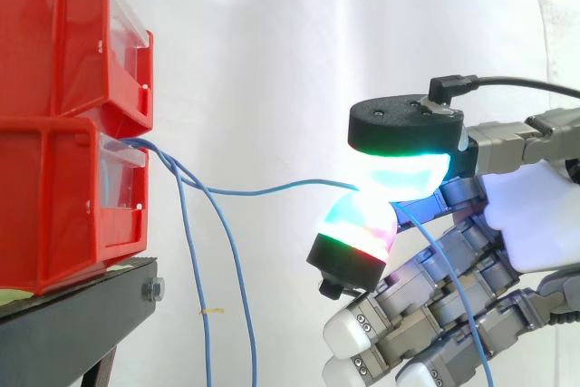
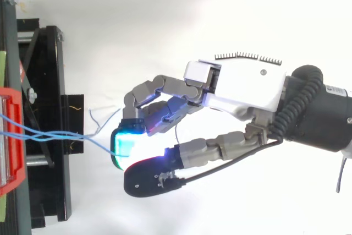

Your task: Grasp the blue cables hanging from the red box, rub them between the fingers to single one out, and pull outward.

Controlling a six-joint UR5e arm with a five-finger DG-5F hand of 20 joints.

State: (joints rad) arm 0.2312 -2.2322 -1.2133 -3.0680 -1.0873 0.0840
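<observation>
Out in front of the stacked red plastic bins point(image 1: 54, 124), the hand point(image 1: 530, 224) pinches one thin blue cable point(image 1: 272, 192) between two glowing pads point(image 1: 358, 224) — it runs almost level from the lower bin's mouth. Two more blue strands point(image 1: 188, 260) hang there — beside the black stand point(image 1: 82, 314).

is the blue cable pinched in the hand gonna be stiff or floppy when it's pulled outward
Probably floppy: the pinched cable sags between the red bin and the hand, and the other cables hang limp. It looks thin and light, so it should likely straighten with little force. It may slip, held only between the glowing pads.
</observation>
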